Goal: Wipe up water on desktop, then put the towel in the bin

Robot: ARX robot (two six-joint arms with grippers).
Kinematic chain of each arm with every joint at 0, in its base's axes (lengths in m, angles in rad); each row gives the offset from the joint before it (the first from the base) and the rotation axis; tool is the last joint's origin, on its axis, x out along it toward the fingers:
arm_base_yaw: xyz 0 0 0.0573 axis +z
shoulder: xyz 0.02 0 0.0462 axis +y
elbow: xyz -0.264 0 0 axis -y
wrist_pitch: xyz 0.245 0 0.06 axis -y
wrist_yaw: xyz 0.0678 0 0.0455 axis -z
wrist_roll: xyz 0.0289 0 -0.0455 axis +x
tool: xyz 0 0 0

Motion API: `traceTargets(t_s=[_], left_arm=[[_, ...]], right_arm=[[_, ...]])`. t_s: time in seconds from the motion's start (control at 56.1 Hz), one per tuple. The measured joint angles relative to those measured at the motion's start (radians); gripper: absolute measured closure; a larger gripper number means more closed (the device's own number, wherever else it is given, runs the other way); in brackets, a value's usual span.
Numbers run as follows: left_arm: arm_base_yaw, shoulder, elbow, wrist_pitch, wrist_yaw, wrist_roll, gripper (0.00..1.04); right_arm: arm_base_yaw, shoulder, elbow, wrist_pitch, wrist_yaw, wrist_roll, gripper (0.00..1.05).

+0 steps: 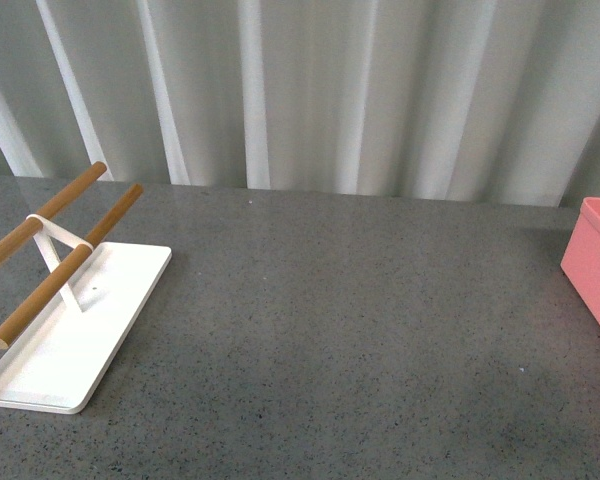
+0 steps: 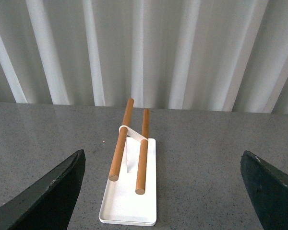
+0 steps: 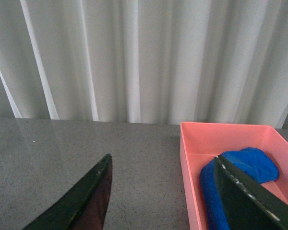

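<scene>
Already the towel (image 3: 240, 179) is lying inside the bin (image 3: 221, 136) on the counter (image 1: 330, 320). Both the left tool (image 2: 163, 191) and the right tool (image 3: 163, 196) are hanging wide open, gripping nothing.

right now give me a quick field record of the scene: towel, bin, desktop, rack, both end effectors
towel: blue towel lies inside the bin, held by nothing
bin: pink bin on the desktop at the robot's right
desktop: grey desktop, no water visible
rack: white tray with two wooden rods, at the robot's left, no cloth on it
left end effector: left end effector open, empty, facing the tray
right end effector: right end effector open, empty, beside the bin
task state: looks finished
</scene>
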Motion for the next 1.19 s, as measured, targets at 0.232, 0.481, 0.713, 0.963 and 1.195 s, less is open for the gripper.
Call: traceTargets(t_s=[0.232, 0.481, 0.713, 0.963, 1.195], left_arm=[[0.0, 0.0, 0.0, 0.0, 0.0, 0.0, 0.07], [0.0, 0.0, 0.0, 0.0, 0.0, 0.0, 0.07], [0.0, 0.0, 0.0, 0.0, 0.0, 0.0, 0.07], [0.0, 0.0, 0.0, 0.0, 0.0, 0.0, 0.07], [0.0, 0.0, 0.0, 0.0, 0.0, 0.0, 0.07]], right_arm=[[0.0, 0.0, 0.0, 0.0, 0.0, 0.001, 0.06], [0.0, 0.0, 0.0, 0.0, 0.0, 0.001, 0.07], [0.0, 0.0, 0.0, 0.0, 0.0, 0.001, 0.07], [0.0, 0.0, 0.0, 0.0, 0.0, 0.001, 0.07], [0.0, 0.0, 0.0, 0.0, 0.0, 0.001, 0.07]])
